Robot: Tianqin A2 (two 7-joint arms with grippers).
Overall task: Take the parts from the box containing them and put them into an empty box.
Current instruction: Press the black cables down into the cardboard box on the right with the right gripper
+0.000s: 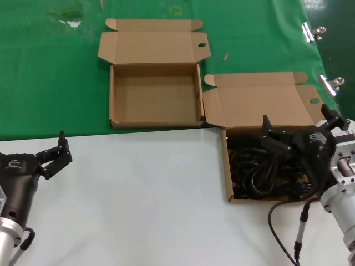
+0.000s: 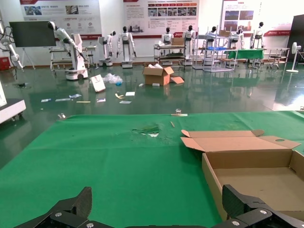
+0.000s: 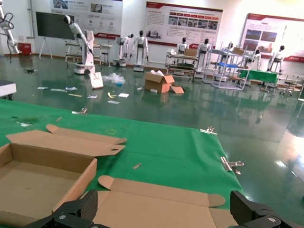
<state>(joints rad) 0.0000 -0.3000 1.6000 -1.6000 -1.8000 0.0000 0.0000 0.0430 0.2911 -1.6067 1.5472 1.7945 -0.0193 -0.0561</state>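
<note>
Step in hand: approach to first pick, by my judgement. The right end effector (image 1: 299,130) hovers over the full box (image 1: 227,166), fingers spread, holding nothing.
Left end effector (image 1: 55,155): released, empty, parked over the white surface (image 1: 138,194), well apart from both boxes.
Cords (image 1: 258,169): a tangled black mass inside the full box, at the right of the surface; single bundles cannot be told apart.
Empty box (image 1: 113,94): on the green cloth (image 1: 50,72), lid folded back, nothing inside; its near right corner stands just beside the full box's lid.
Next move calls for: lowering the spread fingers onto one loop near the top of the heap, closing on it alone, then lifting clear of the wall.
Cord axis: the mass runs mainly across the box, left to right; plug direction cannot be told.
Risk: neighbouring loops may drag up with the chosen one.
</note>
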